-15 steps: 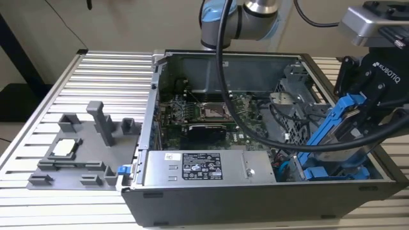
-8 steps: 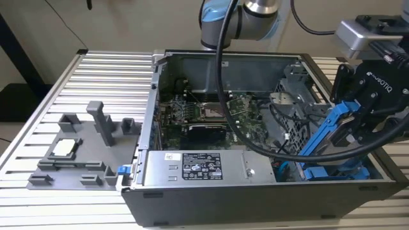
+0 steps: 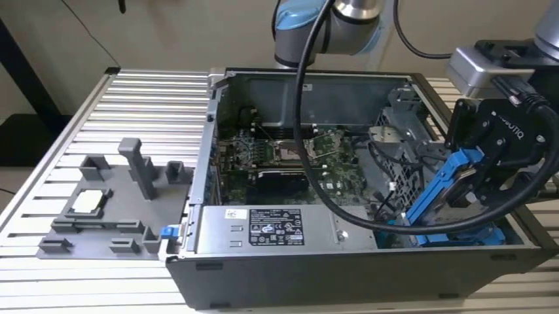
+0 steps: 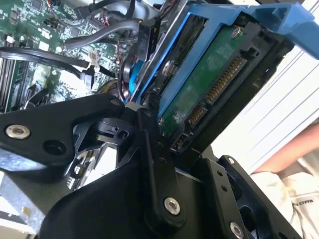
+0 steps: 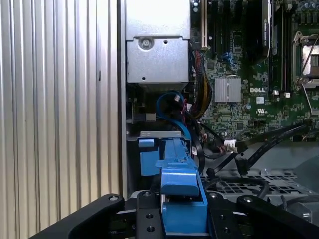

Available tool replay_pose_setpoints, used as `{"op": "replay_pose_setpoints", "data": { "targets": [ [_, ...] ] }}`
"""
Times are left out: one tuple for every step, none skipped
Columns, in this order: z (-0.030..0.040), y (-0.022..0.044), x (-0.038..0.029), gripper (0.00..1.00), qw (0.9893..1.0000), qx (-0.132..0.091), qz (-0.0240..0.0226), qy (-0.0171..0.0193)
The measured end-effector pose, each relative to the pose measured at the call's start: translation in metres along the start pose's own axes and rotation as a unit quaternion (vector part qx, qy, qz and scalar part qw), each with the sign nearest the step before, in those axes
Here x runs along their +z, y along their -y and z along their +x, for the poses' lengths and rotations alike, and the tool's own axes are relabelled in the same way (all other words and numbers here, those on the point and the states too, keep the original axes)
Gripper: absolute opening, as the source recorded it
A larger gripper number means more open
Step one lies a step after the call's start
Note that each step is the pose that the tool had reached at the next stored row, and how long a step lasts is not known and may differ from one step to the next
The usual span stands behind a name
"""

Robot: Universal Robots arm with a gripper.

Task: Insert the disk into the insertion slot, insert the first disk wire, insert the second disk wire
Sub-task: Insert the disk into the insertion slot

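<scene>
The end effector (image 5: 183, 214) clamped the disk (image 4: 212, 92) by its blue carrier edges, tilted over the computer case (image 3: 306, 278); likely rigid, fairly heavy, circuit side fragile.

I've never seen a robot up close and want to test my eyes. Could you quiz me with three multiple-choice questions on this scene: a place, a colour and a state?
1. Where is the disk? A on a shelf; B in the claw, over the computer case; C on the floor.
2. What colour is the disk's frame? A red; B yellow; C blue.
3. How is the computer case? A open; B closed; C wrapped up.
Answers: 1 B, the claw grips it above the case's corner at the exterior view's right. 2 C, bright blue plastic rims it. 3 A, its circuit board lies bare.
</scene>
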State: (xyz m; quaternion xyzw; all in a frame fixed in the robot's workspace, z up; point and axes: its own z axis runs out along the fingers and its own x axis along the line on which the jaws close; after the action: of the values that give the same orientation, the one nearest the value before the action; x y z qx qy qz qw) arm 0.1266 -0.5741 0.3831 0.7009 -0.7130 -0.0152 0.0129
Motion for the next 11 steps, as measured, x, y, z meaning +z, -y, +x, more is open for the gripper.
{"op": "replay_pose_setpoints", "data": {
  "targets": [
    [0.0000,0.0000,-0.0001,0.33,1.0000,0.000,0.0000,-0.0001],
    [0.0000,0.0000,0.0000,0.33,1.0000,0.000,0.0000,-0.0001],
    [0.0000,0.0000,-0.0001,0.33,1.0000,0.000,0.0000,-0.0002],
    [0.0000,0.0000,-0.0001,0.34,1.0000,0.000,0.0000,-0.0003],
    [0.0000,0.0000,-0.0001,0.40,1.0000,0.000,0.0000,-0.0003],
    [0.0000,0.0000,-0.0001,0.40,1.0000,0.000,0.0000,-0.0003],
    [0.0000,0.0000,-0.0002,0.40,1.0000,0.000,0.0000,-0.0002],
    [0.0000,-0.0001,-0.0014,0.47,1.0000,0.000,0.0000,-0.0002],
    [0.0000,-0.0002,-0.0050,0.47,1.0000,0.000,0.0000,-0.0002],
    [-0.0001,-0.0004,-0.0096,0.47,1.0000,0.000,0.0000,-0.0002],
    [0.0000,-0.0006,-0.0143,0.47,1.0000,0.000,-0.0001,-0.0001]
  ]
}}
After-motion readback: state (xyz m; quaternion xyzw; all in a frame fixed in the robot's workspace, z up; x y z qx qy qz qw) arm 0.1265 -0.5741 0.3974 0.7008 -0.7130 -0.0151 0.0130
